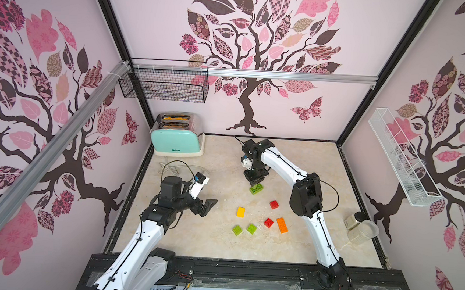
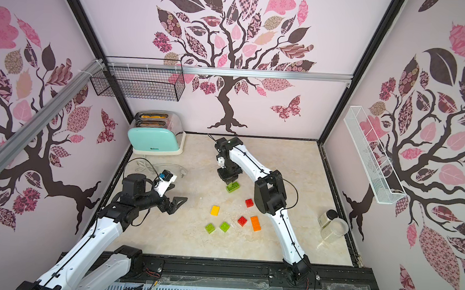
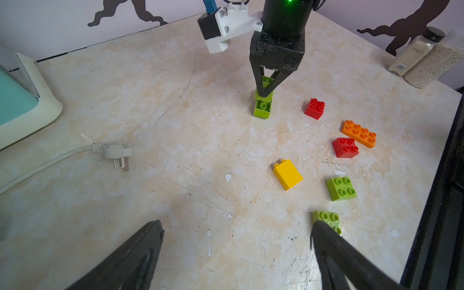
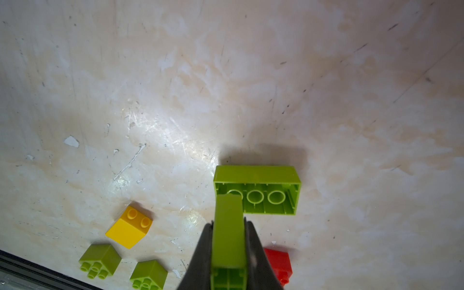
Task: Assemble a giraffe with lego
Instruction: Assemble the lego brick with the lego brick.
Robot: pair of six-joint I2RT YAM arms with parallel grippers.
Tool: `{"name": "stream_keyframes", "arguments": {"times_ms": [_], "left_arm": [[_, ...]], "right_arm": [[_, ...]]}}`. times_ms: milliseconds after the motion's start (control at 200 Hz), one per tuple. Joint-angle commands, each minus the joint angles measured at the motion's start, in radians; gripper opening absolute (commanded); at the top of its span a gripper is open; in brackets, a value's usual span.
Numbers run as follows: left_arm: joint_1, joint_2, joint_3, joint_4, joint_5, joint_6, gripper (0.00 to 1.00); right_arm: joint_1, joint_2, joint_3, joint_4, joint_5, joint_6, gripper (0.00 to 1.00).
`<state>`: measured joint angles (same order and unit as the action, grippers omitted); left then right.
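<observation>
My right gripper (image 4: 228, 222) is shut on a small lime-green lego brick (image 4: 228, 241). That brick touches one end of a long lime-green brick (image 4: 261, 175) whose hollow underside shows. In both top views this pair (image 1: 257, 188) (image 2: 233, 187) sits mid-table under the right gripper (image 1: 254, 182). Loose on the table lie a yellow brick (image 1: 240, 212), two red bricks (image 1: 274, 204) (image 1: 268, 222), an orange brick (image 1: 282, 225) and two green bricks (image 1: 237, 230) (image 1: 251, 228). My left gripper (image 3: 237, 226) (image 1: 207, 205) hangs open and empty, left of them. No joined giraffe is in view.
A mint toaster (image 1: 177, 137) stands at the back left, its cord and plug (image 3: 115, 150) trailing over the table. Two jars (image 1: 360, 228) stand by the right edge. Wire baskets (image 1: 165, 83) (image 1: 401, 157) hang on the walls.
</observation>
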<state>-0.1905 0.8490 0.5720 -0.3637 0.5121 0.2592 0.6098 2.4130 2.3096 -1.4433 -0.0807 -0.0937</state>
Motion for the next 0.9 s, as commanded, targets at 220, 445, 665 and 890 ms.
{"name": "stream_keyframes", "arguments": {"times_ms": [220,445,665,890], "left_arm": [[-0.002,-0.003,-0.015,0.032,-0.020,-0.001,0.98],[-0.002,-0.004,-0.018,0.035,-0.020,-0.002,0.98],[-0.003,-0.004,-0.020,0.034,-0.022,-0.001,0.98],[-0.001,-0.004,-0.023,0.038,-0.022,0.000,0.98]], "right_arm": [[-0.004,0.044,0.022,-0.006,-0.003,0.046,0.00],[-0.004,0.080,0.009,-0.006,-0.006,0.048,0.00],[-0.005,0.082,0.004,-0.009,-0.006,0.050,0.00],[-0.004,0.071,-0.001,-0.010,0.000,0.062,0.00]]}}
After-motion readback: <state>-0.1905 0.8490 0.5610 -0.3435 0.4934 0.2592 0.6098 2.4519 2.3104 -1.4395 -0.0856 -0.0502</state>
